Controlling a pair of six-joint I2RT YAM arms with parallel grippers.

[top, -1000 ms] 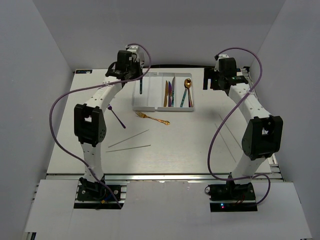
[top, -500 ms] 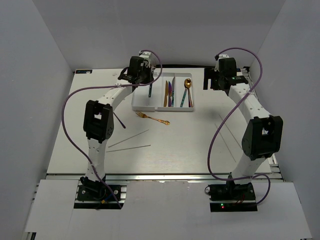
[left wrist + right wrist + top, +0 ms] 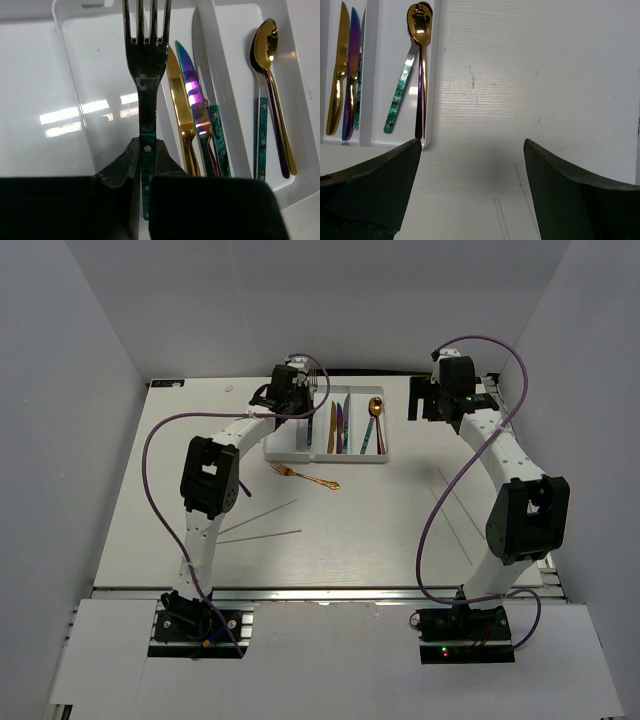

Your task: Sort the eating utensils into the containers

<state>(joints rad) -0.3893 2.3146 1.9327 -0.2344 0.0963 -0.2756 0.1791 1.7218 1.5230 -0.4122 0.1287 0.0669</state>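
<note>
You had the left gripper (image 3: 145, 150) pinching a teal-handled fork (image 3: 146, 65) above the white tray (image 3: 100, 65), over the compartment beside the knives (image 3: 192, 90). Your right gripper (image 3: 472, 145) stood spread wide over the table (image 3: 530, 75).

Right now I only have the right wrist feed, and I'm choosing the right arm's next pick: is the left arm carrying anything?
Observer: Yes. The left gripper is shut on a teal-handled fork, tines pointing away from it.
Operator: Where is that relative to the tray?
Observer: It hangs over the tray's compartment just left of the knives. Nothing shows in that compartment.
Operator: Anything not yet sorted?
Observer: A gold fork lies loose just in front of the tray's near wall.
</note>
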